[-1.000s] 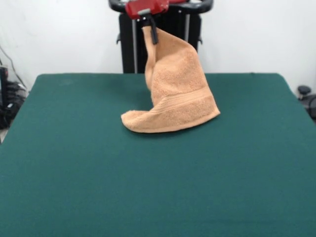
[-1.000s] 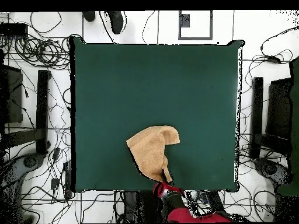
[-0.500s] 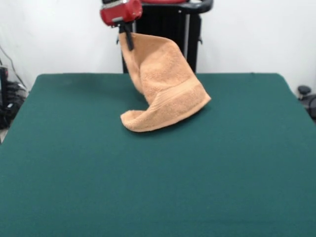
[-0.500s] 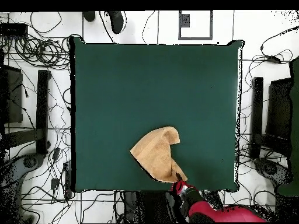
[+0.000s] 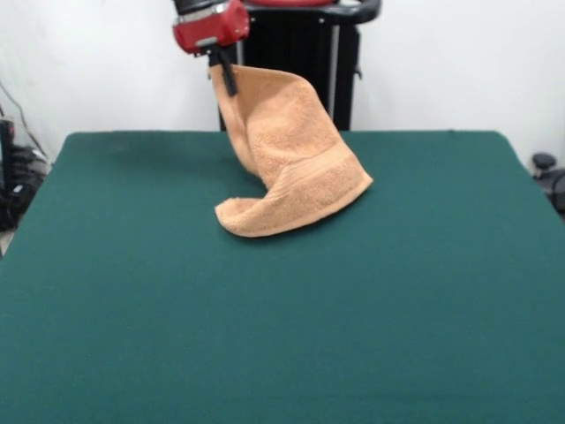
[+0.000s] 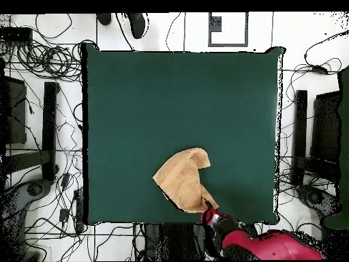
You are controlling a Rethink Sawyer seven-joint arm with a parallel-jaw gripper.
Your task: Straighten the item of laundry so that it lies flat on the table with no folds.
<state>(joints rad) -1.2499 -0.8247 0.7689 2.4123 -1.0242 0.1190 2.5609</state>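
Observation:
The orange-tan towel (image 5: 287, 155) hangs by one corner from my gripper (image 5: 227, 75), which is shut on it above the table's far edge. Its lower part rests curled on the green table (image 5: 282, 300), with a woven band showing near the hem. From overhead, the towel (image 6: 183, 179) spreads from the gripper (image 6: 207, 206) near the bottom edge of the table (image 6: 177, 95) up toward the middle. Part of the cloth is still folded over itself.
Black equipment stands and tangled cables (image 6: 41, 61) surround the table on the floor. A black frame (image 5: 291, 53) stands behind the table's far edge.
My gripper has carried the held corner sideways, to the left in the front view, dragging the towel's upper part with it. The lower fold has shifted slightly on the table.

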